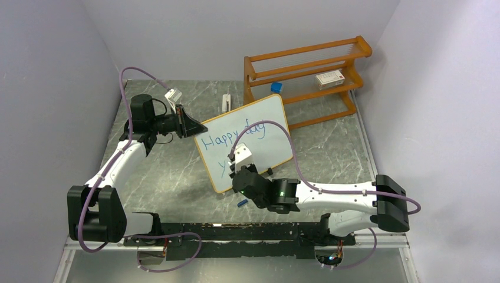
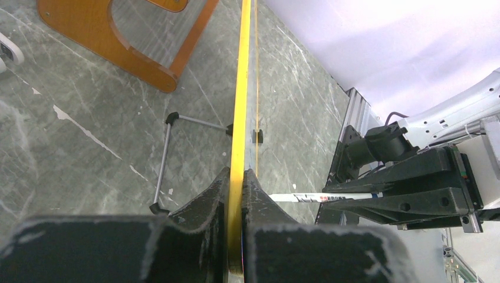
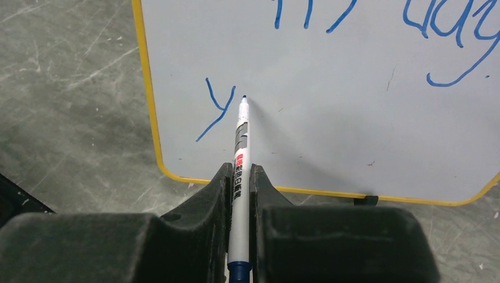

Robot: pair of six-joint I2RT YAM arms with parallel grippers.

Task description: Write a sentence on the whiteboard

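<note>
The whiteboard [image 1: 268, 150] stood propped upright on the grey marbled table [image 1: 171, 177], just in front of the orange wooden shelf rack [image 1: 306, 76], with a thin wire stand [image 2: 168, 159] behind it. The left gripper [image 1: 188, 125] was clamped on the board's left edge, with the yellow frame pinched between both fingers in the left wrist view. The right gripper [image 3: 239, 171] was closed tight around a white marker [image 3: 240, 135], which pointed at the lower left part of the board. Its blue tip sat just right of a lone "y" – whether it touched the surface could not be told. The sentence [image 1: 218, 140] in blue ink so far read "Happy day" on the upper line, with only that "y" below it. A small white box [image 1: 329, 79] lay on the rack's middle shelf.
</note>
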